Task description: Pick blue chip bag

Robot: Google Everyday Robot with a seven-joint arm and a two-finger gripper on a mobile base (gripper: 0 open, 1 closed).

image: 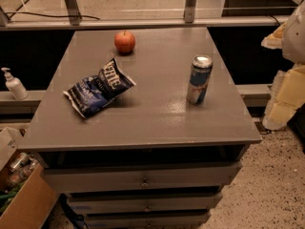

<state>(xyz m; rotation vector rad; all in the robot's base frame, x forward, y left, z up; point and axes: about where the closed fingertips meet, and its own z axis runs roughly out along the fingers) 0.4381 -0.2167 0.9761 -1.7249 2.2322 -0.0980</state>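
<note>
The blue chip bag (99,88) is a crinkled dark navy foil bag with white lettering. It lies on the left half of the grey cabinet top (152,123), slanted, its upper end toward the apple. My gripper (281,101) shows as white and cream parts at the right edge of the view. It is beyond the cabinet's right side, far from the bag and holding nothing that I can see.
A red apple (125,41) sits near the back edge. A blue-and-silver drink can (199,79) stands upright right of centre. A soap dispenser (13,84) stands on a ledge at the left. A cardboard box (21,199) sits on the floor at the lower left.
</note>
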